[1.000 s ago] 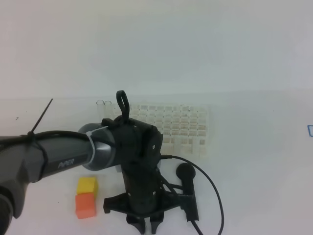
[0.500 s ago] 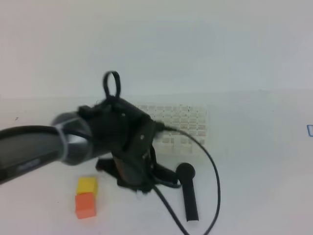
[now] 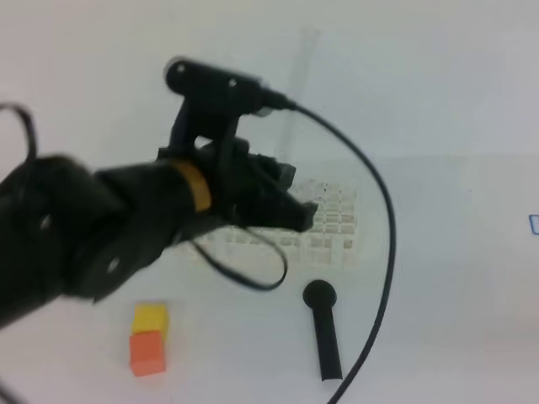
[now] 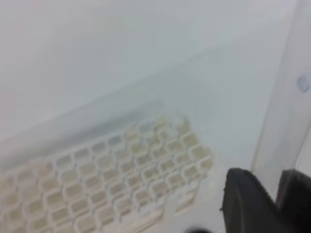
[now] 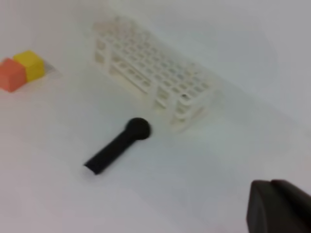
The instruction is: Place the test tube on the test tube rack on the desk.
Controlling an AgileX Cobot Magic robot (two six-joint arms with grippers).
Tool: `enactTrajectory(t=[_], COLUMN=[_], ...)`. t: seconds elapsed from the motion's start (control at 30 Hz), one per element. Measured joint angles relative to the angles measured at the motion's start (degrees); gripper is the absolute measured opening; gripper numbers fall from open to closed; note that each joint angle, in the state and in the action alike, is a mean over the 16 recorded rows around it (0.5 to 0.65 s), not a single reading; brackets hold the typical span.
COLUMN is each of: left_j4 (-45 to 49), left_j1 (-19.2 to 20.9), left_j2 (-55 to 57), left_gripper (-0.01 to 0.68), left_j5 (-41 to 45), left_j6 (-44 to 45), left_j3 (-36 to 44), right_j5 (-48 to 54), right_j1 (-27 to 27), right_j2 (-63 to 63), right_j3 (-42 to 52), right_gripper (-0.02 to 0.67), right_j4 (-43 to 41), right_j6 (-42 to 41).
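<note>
The test tube [image 4: 279,107] is a clear slim tube standing almost upright between the two black fingers [image 4: 243,204] of my left gripper [image 4: 269,204], which is shut on it. In the high view the test tube [image 3: 301,76] shows only faintly, rising above my left gripper [image 3: 295,200]. That gripper hangs in the air over the near left part of the test tube rack [image 3: 333,223], a white lattice on the desk [image 3: 438,295]. The test tube rack [image 4: 121,179] lies below and left of the tube. My right gripper [image 5: 277,206] is shut, low at the right, away from the test tube rack [image 5: 155,73].
A black round-headed stick [image 3: 324,328] lies on the desk in front of the rack, also seen as the black stick [image 5: 119,145]. A yellow block [image 3: 150,318] and an orange block [image 3: 147,352] sit at the front left. The left arm's cable loops over the desk.
My left arm has risen from low at the desk's front edge and swung up toward the rack, carrying the tube. Its jaws closed in slightly. The right gripper has stayed shut.
</note>
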Motion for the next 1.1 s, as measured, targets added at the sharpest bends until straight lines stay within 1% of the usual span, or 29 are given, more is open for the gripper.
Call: enactTrajectory(t=[0.17,0.33,0.43,0.53,0.6,0.67,0.8,0.97,1.1], left_j4=[-1.2,1.2,3.6,5.9,7.4,8.7,10.6,10.7,11.3], left_j1=[0.0,0.0,0.0,0.0,0.0,0.0,0.0,0.0,0.0], left_j2=[-6.5,-11.1,-12.8,-13.7,-13.8,-13.8,-13.8,-13.8,-13.8], left_gripper=[0.108,0.108,0.108,0.108,0.108,0.108,0.108,0.108,0.108], left_j5=[-21.0,-39.3,-48.1,-55.3,-58.6,-60.8,-64.0,-68.1,-69.7], left_j6=[-0.9,-3.8,-6.2,-8.1,-8.8,-9.5,-10.6,-12.0,-13.0], left_j3=[13.0,26.3,33.0,37.9,40.3,42.1,44.6,46.3,47.2], right_j5=[-7.8,-14.2,-16.5,-17.5,-17.5,-17.1,-14.7,-11.0,-7.1], right_j1=[0.0,0.0,0.0,0.2,0.5,1.0,2.1,3.5,4.4], right_j2=[1.1,4.5,7.3,10.4,12.5,14.4,18.1,22.8,27.0], right_j3=[5.6,8.1,7.5,6.0,4.7,3.3,0.6,-1.8,-2.5], right_gripper=[-0.001,-0.001,-0.001,-0.001,-0.001,-0.001,-0.001,-0.001,-0.001], right_j4=[5.9,12.2,16.8,23.0,28.5,35.5,53.1,75.4,89.1], right_j6=[0.4,-1.0,-4.2,-10.0,-15.7,-23.4,-43.5,-69.6,-85.9])
